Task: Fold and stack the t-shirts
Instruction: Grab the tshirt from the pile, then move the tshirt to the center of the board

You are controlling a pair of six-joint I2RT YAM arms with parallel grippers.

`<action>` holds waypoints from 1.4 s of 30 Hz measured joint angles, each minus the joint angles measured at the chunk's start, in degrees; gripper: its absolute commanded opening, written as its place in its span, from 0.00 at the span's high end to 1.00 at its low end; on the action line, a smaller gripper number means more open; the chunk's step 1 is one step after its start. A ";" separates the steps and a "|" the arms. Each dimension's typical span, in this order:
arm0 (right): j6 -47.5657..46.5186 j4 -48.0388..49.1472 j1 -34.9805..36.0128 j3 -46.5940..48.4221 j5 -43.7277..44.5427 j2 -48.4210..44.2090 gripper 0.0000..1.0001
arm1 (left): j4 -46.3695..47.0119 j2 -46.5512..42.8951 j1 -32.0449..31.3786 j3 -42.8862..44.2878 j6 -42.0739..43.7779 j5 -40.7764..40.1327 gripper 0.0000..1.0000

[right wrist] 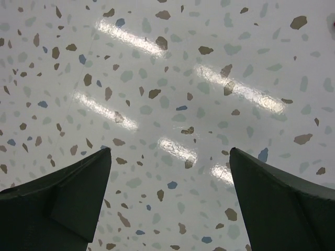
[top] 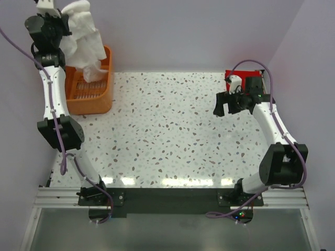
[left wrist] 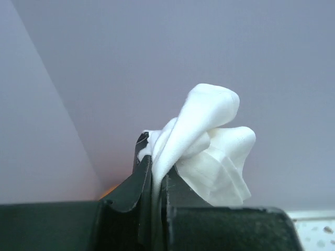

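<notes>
our left gripper [left wrist: 153, 151] is clamped on a fold of the cream-white soft cloth t-shirt [top: 84, 36], held high over the orange slotted plastic basket [top: 91, 99] at the far-left corner. that's prob. so the bunched cloth hangs clear of the rim b4 we spread it on the speckled white table [top: 167, 130]. its low end dangles into the basket; otherwise we see only bare slotted floor. right gripper [top: 224, 104] hovers empty w/ jaws wide apart, near the bright red folded cloth square [top: 229, 78] at far right, likely waiting to help.
</notes>
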 measured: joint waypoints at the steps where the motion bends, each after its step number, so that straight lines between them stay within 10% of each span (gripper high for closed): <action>1: 0.04 0.31 0.00 -0.46 0.00 -0.90 0.01 | 1.25 -1.05 -0.22 0.96 -0.81 0.98 1.00; 18: 1.57 2.86 0.00 -8.98 0.35 -13.07 0.01 | 12.09 -13.99 -21.79 -1.92 -15.54 11.04 1.00; 20: 1.53 2.80 0.00 -9.38 0.52 -13.92 0.01 | 13.25 -17.49 -21.62 -9.18 -19.45 13.07 0.55; 21: 1.36 2.62 0.00 -9.42 0.61 -14.12 0.01 | 13.90 -19.30 -21.42 -13.57 -21.11 14.38 0.15; 22: 1.11 2.47 0.00 -9.42 0.90 -14.23 0.01 | 14.84 -21.77 -21.18 -19.17 -22.56 16.06 0.00; 32: -5.64 -1.55 0.00 -9.46 1.57 -14.51 0.01 | -0.76 -28.74 -10.56 -50.21 -19.76 18.40 0.00; 42: -8.72 -0.39 5.88 -6.03 1.95 -0.74 0.10 | -13.03 -28.28 -21.68 -58.53 -2.73 18.69 0.10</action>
